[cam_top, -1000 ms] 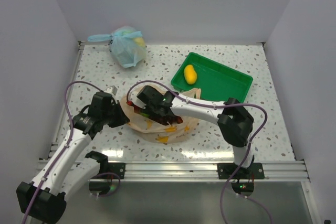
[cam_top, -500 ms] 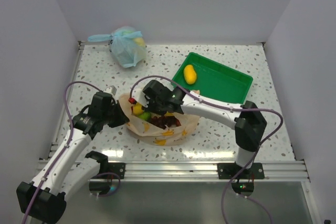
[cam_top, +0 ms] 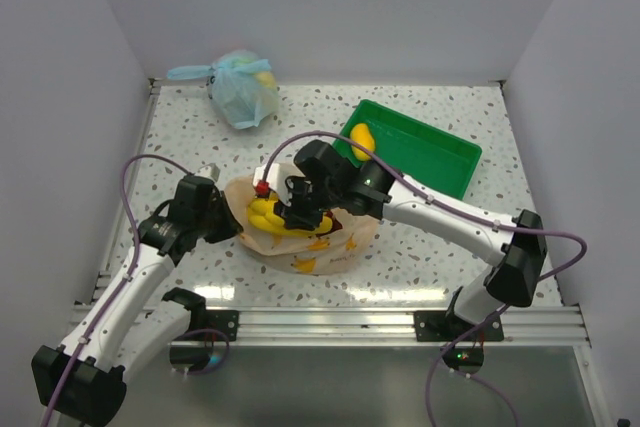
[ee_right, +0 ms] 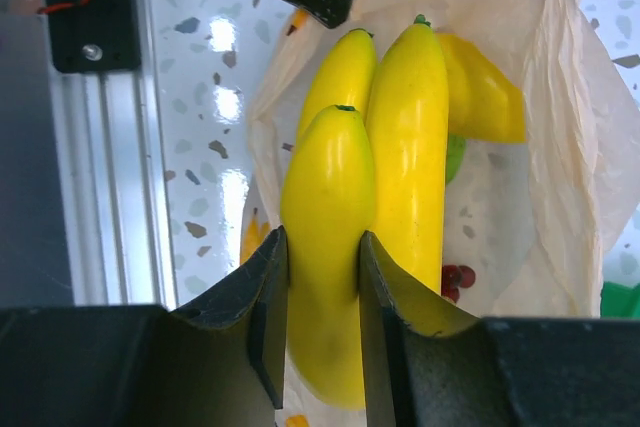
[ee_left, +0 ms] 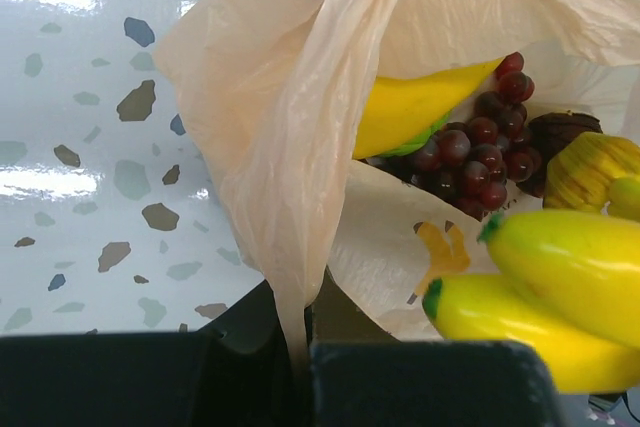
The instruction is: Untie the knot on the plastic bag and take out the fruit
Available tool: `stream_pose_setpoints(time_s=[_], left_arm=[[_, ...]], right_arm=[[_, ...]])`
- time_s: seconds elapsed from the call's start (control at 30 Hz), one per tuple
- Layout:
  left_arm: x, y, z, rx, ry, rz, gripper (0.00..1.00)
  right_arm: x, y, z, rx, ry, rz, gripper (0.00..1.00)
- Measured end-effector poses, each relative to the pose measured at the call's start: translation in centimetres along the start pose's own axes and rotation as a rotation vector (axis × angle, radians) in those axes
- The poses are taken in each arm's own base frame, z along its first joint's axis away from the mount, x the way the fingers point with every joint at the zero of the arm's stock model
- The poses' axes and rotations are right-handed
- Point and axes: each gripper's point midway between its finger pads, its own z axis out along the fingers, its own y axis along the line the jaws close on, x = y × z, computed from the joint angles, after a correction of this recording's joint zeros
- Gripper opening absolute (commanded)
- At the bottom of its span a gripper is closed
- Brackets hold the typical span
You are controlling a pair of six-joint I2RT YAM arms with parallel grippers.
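Note:
The pale-orange plastic bag (cam_top: 320, 247) lies open in the middle of the table; no knot shows on it. My left gripper (cam_top: 228, 219) is shut on the bag's left edge (ee_left: 290, 207) and holds it up. My right gripper (cam_top: 290, 215) is shut on a bunch of yellow bananas (ee_right: 365, 187) and holds it just above the bag's mouth. The bananas also show in the top view (cam_top: 268, 215) and the left wrist view (ee_left: 540, 287). Inside the bag I see dark purple grapes (ee_left: 480, 147), a yellow fruit (ee_left: 410, 107) and a bit of green lime (ee_right: 455, 157).
A green tray (cam_top: 430, 157) at the back right holds a yellow mango (cam_top: 362, 141). A knotted light blue bag (cam_top: 242, 89) with fruit sits at the back left. An aluminium rail (cam_top: 330, 323) runs along the near table edge.
My right gripper went from inside the bag upward and toward the front, and has pulled the yellow bananas out of the bag's mouth. The right arm has stretched out. The left gripper has kept its hold.

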Motion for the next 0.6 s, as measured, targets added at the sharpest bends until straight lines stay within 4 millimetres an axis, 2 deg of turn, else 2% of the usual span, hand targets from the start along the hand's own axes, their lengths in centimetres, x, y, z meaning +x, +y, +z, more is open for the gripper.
stream_pose_setpoints(time_s=[0.1, 0.23, 0.43, 0.53, 0.6], left_arm=[[0.1, 0.2, -0.1, -0.011, 0.0, 0.0, 0.0], [0.1, 0.3, -0.2, -0.013, -0.004, 0.0, 0.0], [0.0, 0.3, -0.3, -0.01, -0.009, 0.0, 0.0], [0.0, 0.2, -0.4, -0.006, -0.013, 0.0, 0.0], [0.0, 0.2, -0.4, -0.006, -0.013, 0.0, 0.0]], right_arm=[[-1.1, 0.4, -0.7, -0.027, -0.056, 0.03, 0.0], [-3.8, -0.5, -3.0, -0.007, -0.192, 0.094, 0.0], [-9.1, -5.1, -10.1, 0.142, -0.49, 0.216, 0.0], [-10.2, -7.9, -13.7, 0.284, -0.585, 0.259, 0.0], [-10.2, -9.6, -15.4, 0.38, -0.616, 0.287, 0.0]])
